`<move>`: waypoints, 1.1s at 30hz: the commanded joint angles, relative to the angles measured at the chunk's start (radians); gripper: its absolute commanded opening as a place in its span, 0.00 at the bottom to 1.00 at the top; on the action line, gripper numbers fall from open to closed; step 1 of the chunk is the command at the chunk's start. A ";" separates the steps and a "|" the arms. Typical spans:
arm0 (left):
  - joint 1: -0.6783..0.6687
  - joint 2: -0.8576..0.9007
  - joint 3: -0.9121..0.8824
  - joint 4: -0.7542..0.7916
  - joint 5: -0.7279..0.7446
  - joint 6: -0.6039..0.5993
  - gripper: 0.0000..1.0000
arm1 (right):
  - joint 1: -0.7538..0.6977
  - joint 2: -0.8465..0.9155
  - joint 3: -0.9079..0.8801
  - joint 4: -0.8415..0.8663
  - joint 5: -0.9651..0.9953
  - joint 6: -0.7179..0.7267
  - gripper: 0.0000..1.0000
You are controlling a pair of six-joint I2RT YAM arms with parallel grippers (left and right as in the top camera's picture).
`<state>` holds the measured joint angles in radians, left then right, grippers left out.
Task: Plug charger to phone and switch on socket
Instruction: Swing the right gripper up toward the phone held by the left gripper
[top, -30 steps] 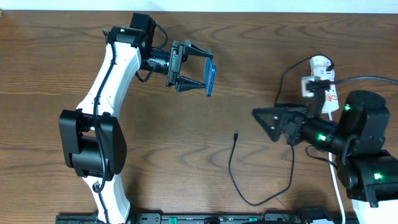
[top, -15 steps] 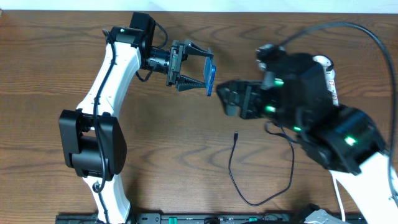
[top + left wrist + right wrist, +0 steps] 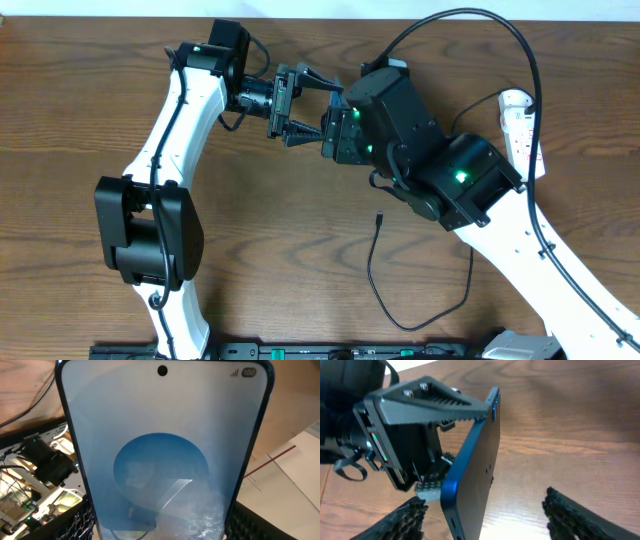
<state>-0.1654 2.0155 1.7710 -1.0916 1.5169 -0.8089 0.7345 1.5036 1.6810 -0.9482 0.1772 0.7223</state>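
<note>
Right gripper point(image 3: 487, 515) has swung over to the phone point(image 3: 475, 465). Its jaws are wide, empty, and straddle the phone's lower end. Left gripper point(image 3: 325, 112) clamps the phone's edges. Closing could twist the phone loose. The charger point(image 3: 380, 217) lies below, ungrasped. Only "100" is readable.

Robotics lab bench: a white left arm point(image 3: 185, 110) and a white right arm point(image 3: 450, 180) are working over a wood-grain table point(image 3: 80, 120), while exposed circuit boards point(image 3: 30, 490) and loose wires are sitting lit beside it and a power strip point(image 3: 515, 105) is lying on top.
</note>
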 commanded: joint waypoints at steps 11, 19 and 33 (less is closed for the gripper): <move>0.003 -0.036 0.000 0.001 0.013 -0.047 0.73 | 0.020 0.035 0.027 0.024 0.031 0.018 0.53; 0.003 -0.036 0.000 0.001 0.012 -0.055 0.73 | 0.020 0.066 0.027 0.025 0.036 0.018 0.51; 0.003 -0.036 0.000 0.009 0.011 -0.053 0.73 | 0.019 0.094 0.027 0.040 0.080 0.018 0.42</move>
<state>-0.1654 2.0155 1.7710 -1.0832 1.4895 -0.8608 0.7498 1.5902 1.6878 -0.9127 0.2272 0.7319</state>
